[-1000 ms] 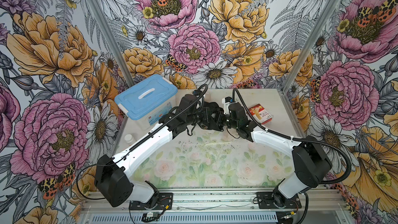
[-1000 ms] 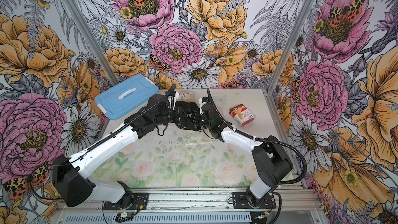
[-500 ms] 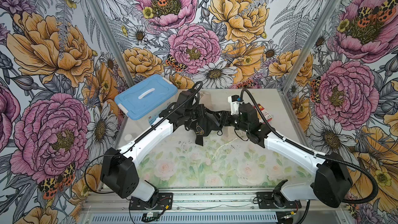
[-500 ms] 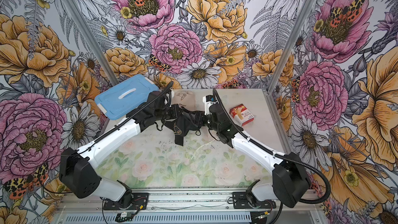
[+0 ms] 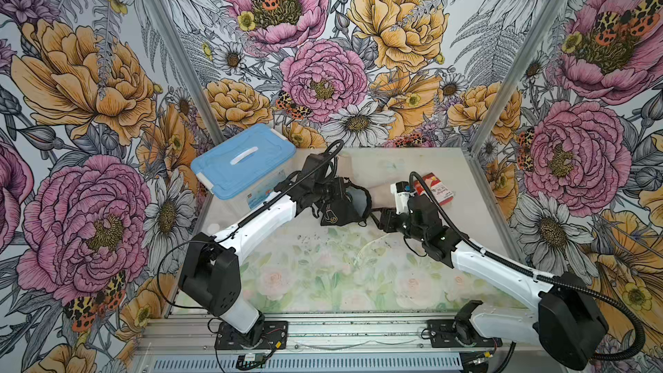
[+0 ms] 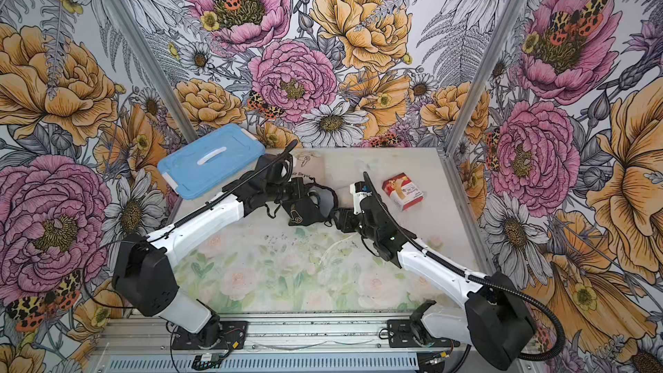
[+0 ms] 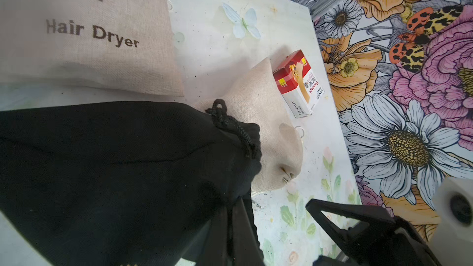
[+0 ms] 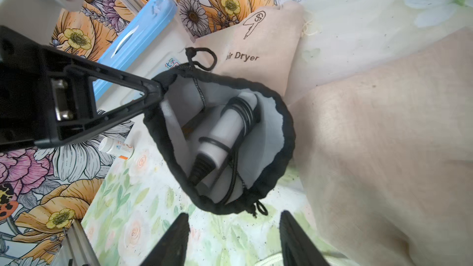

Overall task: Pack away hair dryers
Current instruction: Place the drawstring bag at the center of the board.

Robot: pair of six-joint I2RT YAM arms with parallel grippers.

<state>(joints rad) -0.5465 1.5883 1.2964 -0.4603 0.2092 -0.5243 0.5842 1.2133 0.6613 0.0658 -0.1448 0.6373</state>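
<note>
Beside the blue-lidded box (image 5: pixel 244 159) at the tabletop's far-left corner, the left gripper (image 8: pixel 156 90) is pinched tight on the rim of the black pouch (image 5: pixel 337 211). 1 white hair dryer (image 8: pixel 225 134) already lies inside, but the mouth gapes and the drawstring is undrawn. Toward the far edge, the printed beige pouch (image 7: pixel 89 34) and a plumper beige pouch (image 7: pixel 266 124) hide any contents. The right gripper (image 8: pixel 234 214), jaws apart and empty, has backed off the pouch it crowded 1 second ago.

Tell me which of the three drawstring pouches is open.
The black pouch: the left gripper pinches its rim, its mouth gapes and a white hair dryer shows inside. Both beige pouches lie ungripped on the table.
</note>
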